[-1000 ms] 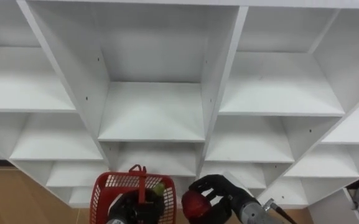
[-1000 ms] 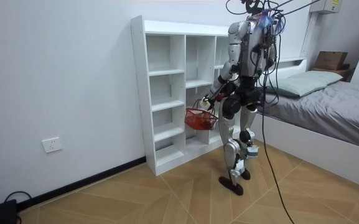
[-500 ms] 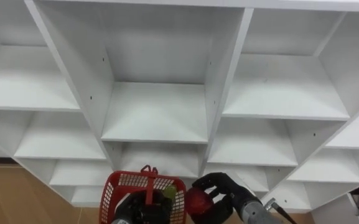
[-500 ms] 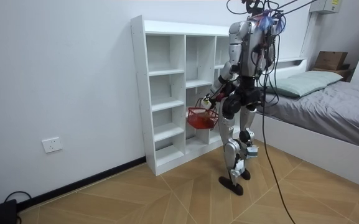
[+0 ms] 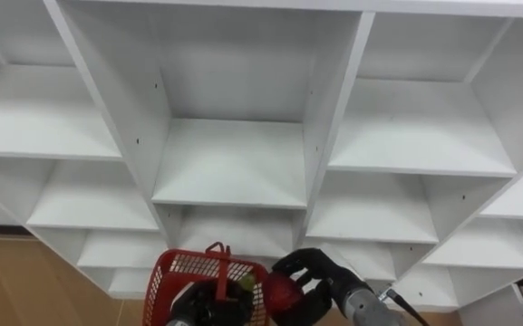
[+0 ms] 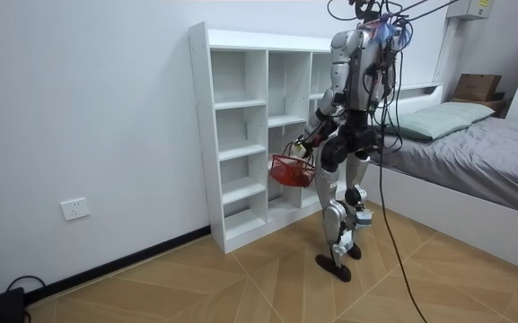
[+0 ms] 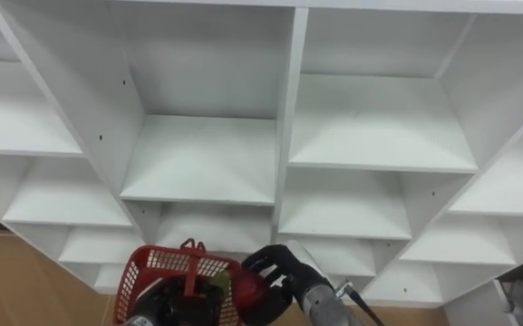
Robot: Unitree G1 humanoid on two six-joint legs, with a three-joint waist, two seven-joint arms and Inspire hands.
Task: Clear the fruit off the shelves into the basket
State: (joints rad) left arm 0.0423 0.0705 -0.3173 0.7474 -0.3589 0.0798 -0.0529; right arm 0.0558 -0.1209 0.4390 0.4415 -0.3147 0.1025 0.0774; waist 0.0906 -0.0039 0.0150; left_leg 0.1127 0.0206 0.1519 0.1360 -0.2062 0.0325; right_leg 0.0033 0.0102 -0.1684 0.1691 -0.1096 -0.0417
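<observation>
— Where can a hand pass?
— Into any compartment of the closet (image 5: 229,163) – all open-fronted, parted only by upright dividers (image 5: 327,136).
— Low down?
— Crowded: the red basket (image 5: 184,267) and the right hand (image 5: 314,274), holding a red fruit (image 5: 284,294).

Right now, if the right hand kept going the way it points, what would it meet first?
Probably the red basket's rim: the right hand, holding a red fruit, points at it; depth unclear.

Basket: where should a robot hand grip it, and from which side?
By the handle, from above. It stands upright over the middle of the basket, so the load should hang level; the mesh walls look too wide to close round. The left robot hand carries it that way, while the right robot hand holds a red fruit at the rim.
</observation>
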